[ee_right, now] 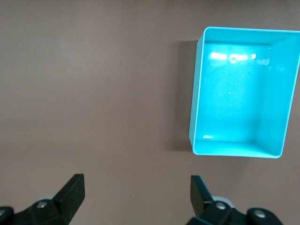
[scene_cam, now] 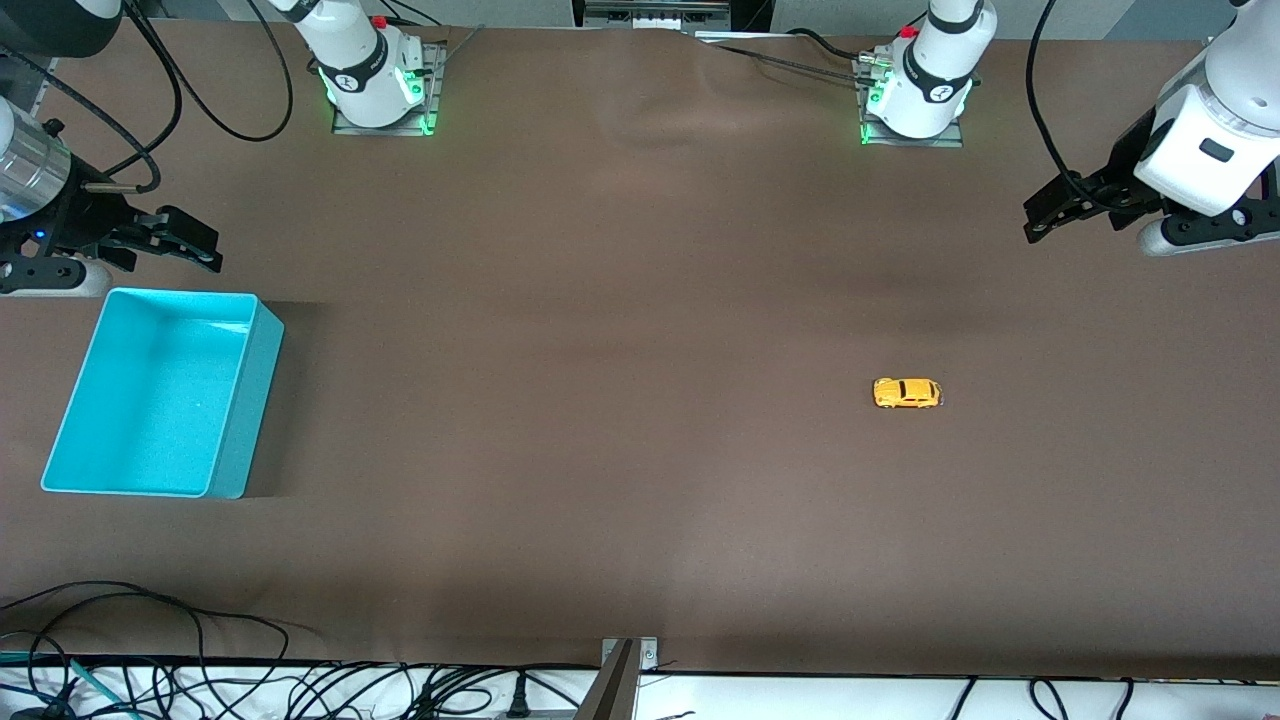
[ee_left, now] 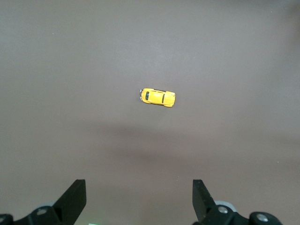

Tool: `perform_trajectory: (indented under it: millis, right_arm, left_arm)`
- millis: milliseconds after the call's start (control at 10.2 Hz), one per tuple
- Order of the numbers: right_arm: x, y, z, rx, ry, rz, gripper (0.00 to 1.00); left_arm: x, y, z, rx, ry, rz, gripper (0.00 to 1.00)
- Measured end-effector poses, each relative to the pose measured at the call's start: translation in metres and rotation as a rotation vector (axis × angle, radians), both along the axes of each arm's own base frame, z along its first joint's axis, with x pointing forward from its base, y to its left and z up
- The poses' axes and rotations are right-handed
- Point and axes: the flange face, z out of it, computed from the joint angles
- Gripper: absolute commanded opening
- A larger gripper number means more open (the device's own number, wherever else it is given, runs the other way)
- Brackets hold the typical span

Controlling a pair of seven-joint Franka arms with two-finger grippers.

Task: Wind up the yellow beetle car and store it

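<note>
The yellow beetle car (scene_cam: 907,393) stands on its wheels on the brown table, toward the left arm's end; it also shows in the left wrist view (ee_left: 157,97). My left gripper (scene_cam: 1045,215) hangs open and empty in the air over the table at its own end, well apart from the car; its fingertips (ee_left: 75,194) frame bare table. My right gripper (scene_cam: 195,245) hangs open and empty over the table at the right arm's end, beside the teal bin. Its fingertips (ee_right: 72,190) show over bare table.
An open, empty teal bin (scene_cam: 240,400) stands at the right arm's end of the table; it also shows in the right wrist view (ee_right: 194,117). Cables lie along the table edge nearest the camera (scene_cam: 200,680). The arm bases (scene_cam: 375,80) stand at the top.
</note>
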Motion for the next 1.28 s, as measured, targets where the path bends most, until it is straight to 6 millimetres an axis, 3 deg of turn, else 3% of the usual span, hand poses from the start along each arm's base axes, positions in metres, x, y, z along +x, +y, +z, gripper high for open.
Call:
perform_trajectory:
  millis: [1279]
  right_arm:
    - [-0.0042,-0.0012,-0.0051,-0.003,0.046,-0.013,1.0]
  left_arm:
    - [0.0042,0.0043,-0.0081,0.001,0.024,0.008,1.0]
